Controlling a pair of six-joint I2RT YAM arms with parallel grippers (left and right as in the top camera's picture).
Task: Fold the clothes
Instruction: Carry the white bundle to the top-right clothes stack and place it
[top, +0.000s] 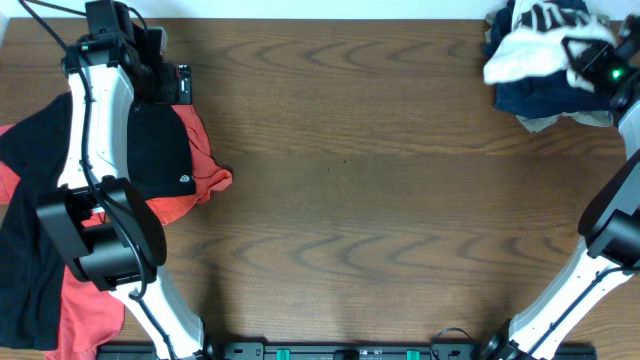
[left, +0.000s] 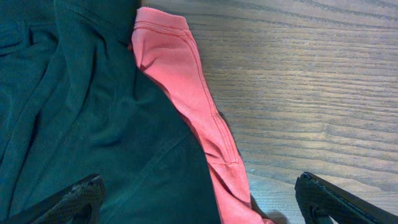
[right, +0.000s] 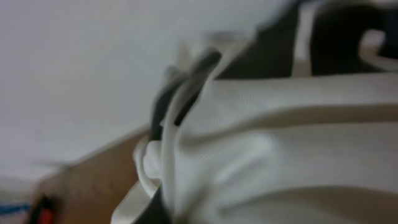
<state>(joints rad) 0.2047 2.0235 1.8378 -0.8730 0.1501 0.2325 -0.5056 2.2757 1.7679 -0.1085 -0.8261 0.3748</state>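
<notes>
My left gripper (left: 200, 200) is spread wide and holds nothing. Black garment (left: 93, 124) and red garment (left: 186, 81) lie under and between my fingers. My right gripper (top: 592, 62) is pressed against white garment (right: 292, 143) on clothes pile (top: 540, 95). View is blurred, so I can't tell its opening.

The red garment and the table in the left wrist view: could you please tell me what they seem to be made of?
The red garment looks like soft matte knit cotton, judging by its stitched hem and folds. The table shows wavy grain lines: wood or a wood-look laminate, low sheen.
</notes>
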